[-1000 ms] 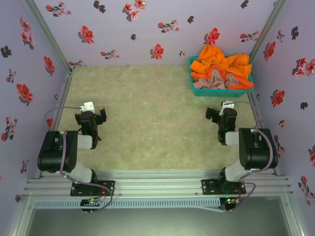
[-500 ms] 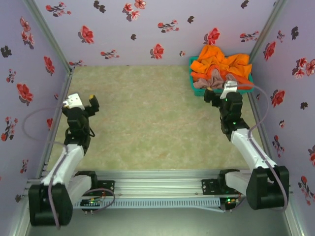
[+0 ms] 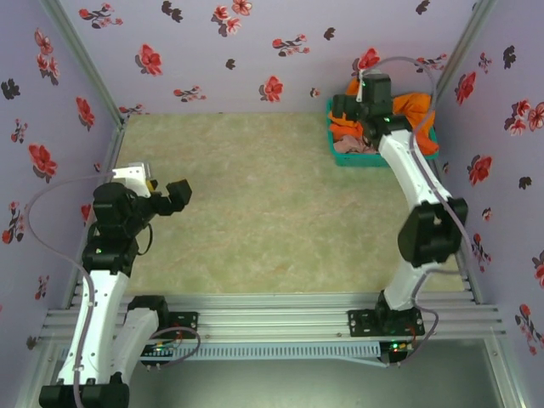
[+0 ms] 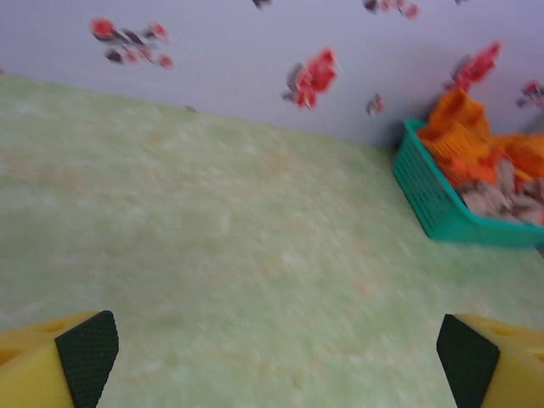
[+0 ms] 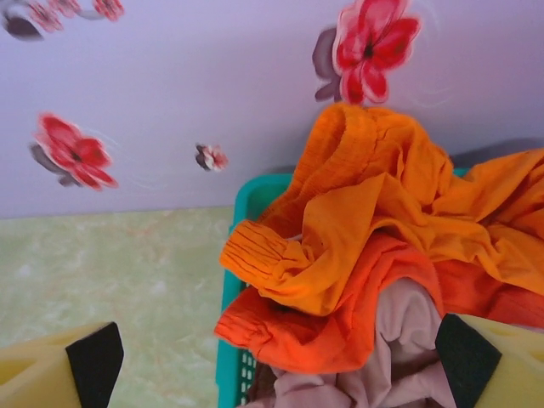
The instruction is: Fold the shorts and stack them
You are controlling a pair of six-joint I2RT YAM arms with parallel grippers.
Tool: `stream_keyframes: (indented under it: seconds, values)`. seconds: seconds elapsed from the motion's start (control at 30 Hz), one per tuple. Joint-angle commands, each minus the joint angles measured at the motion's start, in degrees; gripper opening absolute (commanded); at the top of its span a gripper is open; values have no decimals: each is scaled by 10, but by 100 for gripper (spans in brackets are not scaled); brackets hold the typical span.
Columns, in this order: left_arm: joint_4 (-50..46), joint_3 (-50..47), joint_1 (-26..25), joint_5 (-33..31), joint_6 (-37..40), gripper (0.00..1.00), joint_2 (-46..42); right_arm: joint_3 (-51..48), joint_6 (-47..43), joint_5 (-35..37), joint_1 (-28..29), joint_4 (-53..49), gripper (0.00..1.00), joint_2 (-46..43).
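- The right gripper [image 3: 348,112] [image 5: 279,365] stands wide open and holds nothing. Its two black pads are spread above the near-left part of the heap of shorts [image 3: 412,106] [image 5: 382,212], and contact cannot be made out.
- The right arm is stretched far out from its base at the near right. It reaches toward the far right corner with the wrist over the basket [image 3: 338,157] [image 5: 231,293].
- The shorts are all bunched in this teal mesh basket. Orange folds are piled on top and spill over the rim, and a pink-beige pair [image 3: 353,146] [image 5: 408,327] is tucked under them on the near side.
- The left gripper [image 3: 170,194] [image 4: 272,357] is also fully open and empty, above bare table on the left side. It is turned toward the right, so the basket [image 4: 425,200] and the shorts [image 4: 472,149] show far off in its wrist view.
- The left arm rises from its near-left base with the forearm reaching forward and the wrist bent over.
- The table [image 3: 272,212] is a mottled pale green surface.
- Lilac walls [image 3: 212,51] printed with red and dark flowers close in the left, far and right sides.
- Metal rails [image 3: 272,319] run along the near edge, where both bases are bolted.
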Motion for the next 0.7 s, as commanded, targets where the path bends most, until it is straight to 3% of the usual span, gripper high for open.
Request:
stream_keyframes:
  seconds: [0.0, 0.37, 0.5, 0.67]
  values:
    - [-105, 31, -3, 79, 47, 100, -8, 100, -12, 27, 2, -98, 96, 84]
    - [-88, -2, -3, 85, 67, 99, -11, 403, -13, 45, 2, -193, 81, 330]
    - [-80, -12, -3, 85, 68, 100, -11, 430, -15, 63, 2, -191, 67, 365]
    - [-63, -24, -3, 85, 61, 100, -12, 432, 1, 64, 2, -193, 39, 371]
